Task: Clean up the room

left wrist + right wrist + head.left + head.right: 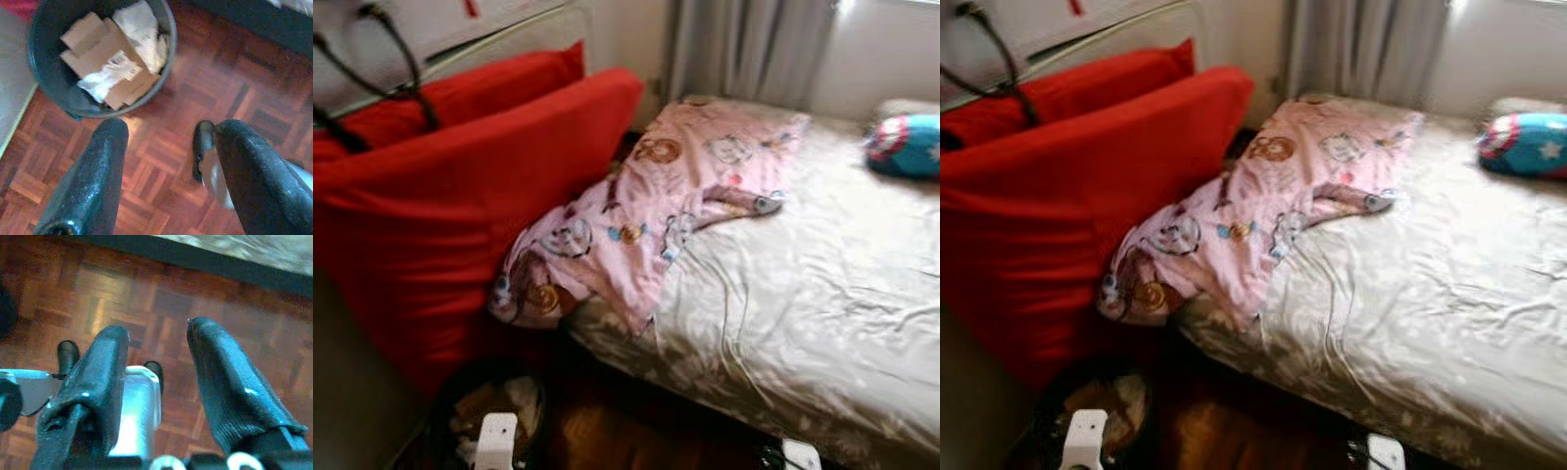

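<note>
Below my left wrist, my left gripper (166, 166) hangs with fingers apart, holding nothing, over the parquet floor (195, 88); my right gripper (156, 382) is the same. The pink blanket (646, 206) lies ahead and higher, its long axis along the bed (803, 294) edge toward the red cushion (440, 215). I judge my left arm nearer. It looks crumpled, half hanging off.

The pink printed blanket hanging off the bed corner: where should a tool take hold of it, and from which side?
Probably the bunched lower end of the pink blanket, where it droops off the bed beside the red cushion. Come from the floor side, in front: that end hangs free in thick folds, while the rest lies flat on the sheet.
</note>
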Robot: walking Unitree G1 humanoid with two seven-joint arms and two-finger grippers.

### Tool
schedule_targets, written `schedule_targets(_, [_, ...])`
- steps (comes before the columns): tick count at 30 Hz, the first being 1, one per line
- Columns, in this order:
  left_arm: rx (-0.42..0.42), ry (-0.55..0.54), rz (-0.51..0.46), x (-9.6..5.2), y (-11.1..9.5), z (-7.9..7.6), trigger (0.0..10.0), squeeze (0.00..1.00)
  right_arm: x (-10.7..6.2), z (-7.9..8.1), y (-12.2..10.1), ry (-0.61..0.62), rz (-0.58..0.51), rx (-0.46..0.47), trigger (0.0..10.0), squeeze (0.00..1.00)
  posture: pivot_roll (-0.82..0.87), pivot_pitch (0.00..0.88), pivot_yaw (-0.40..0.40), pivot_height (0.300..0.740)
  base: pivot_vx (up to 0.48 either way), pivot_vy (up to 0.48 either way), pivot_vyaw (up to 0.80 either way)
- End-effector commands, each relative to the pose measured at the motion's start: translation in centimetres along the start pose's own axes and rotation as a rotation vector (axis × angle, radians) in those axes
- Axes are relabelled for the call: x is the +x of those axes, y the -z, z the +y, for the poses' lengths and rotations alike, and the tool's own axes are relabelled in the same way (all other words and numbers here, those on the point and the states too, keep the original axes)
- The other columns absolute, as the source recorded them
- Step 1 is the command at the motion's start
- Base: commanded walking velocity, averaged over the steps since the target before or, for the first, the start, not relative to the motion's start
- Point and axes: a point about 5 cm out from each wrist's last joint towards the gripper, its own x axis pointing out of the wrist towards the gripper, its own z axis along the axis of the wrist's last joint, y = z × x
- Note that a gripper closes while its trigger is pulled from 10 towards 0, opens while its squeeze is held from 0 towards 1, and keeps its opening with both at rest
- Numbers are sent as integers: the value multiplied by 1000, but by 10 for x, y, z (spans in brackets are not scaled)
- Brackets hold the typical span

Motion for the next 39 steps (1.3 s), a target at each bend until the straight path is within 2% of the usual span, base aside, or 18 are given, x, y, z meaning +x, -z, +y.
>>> schedule_targets(1, [-5,6,10,0,3,-3,10000,0,-1,-7,0,19,-1,-7,10000,0,-9,0,-17,740,0,0,800])
schedule_targets(17, [-29,13,-1,0,1,-6,10000,0,-1,-8,-1,17,-1,-16,10000,0,-8,0,-31,740,0,0,602])
schedule_targets(28, [-28,7,8,0,3,-6,10000,0,-1,-8,-1,8,-1,-34,10000,0,-8,0,-26,740,0,0,0])
schedule_targets(39, [-18,5,15,-1,5,-2,10000,0,-1,-7,-1,8,0,-37,10000,0,-11,0,-20,740,0,0,716])
